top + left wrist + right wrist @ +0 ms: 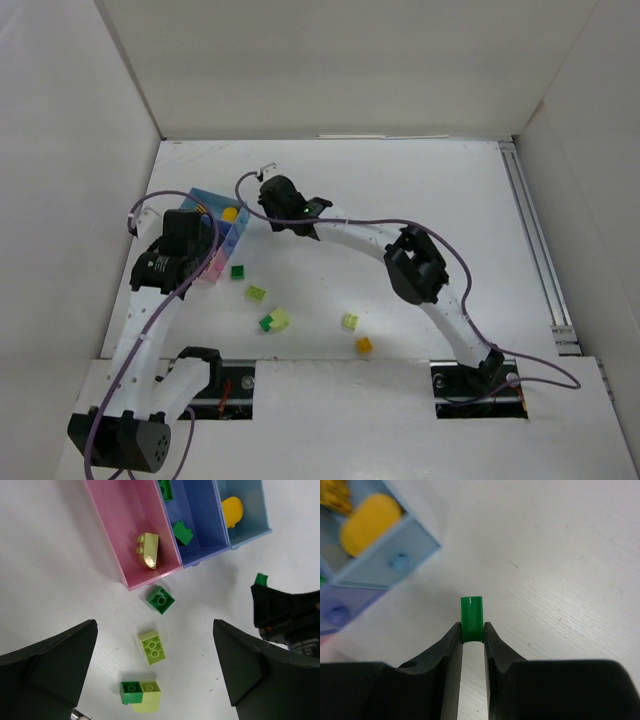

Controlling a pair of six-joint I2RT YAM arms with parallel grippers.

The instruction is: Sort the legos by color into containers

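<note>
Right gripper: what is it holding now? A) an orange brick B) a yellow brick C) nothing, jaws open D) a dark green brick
D: in the right wrist view the right gripper is pinched shut on a dark green brick that pokes out past its tips.

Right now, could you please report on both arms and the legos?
Right jaws shut on green brick, beside light blue tray. Left jaws open above loose bricks. Left arm overhangs trays.

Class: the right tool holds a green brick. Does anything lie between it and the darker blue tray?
Partly: a corner of the light blue tray, yellow piece inside, lies between the green brick and the darker blue tray beside it. Nothing else visible intervenes.
</note>
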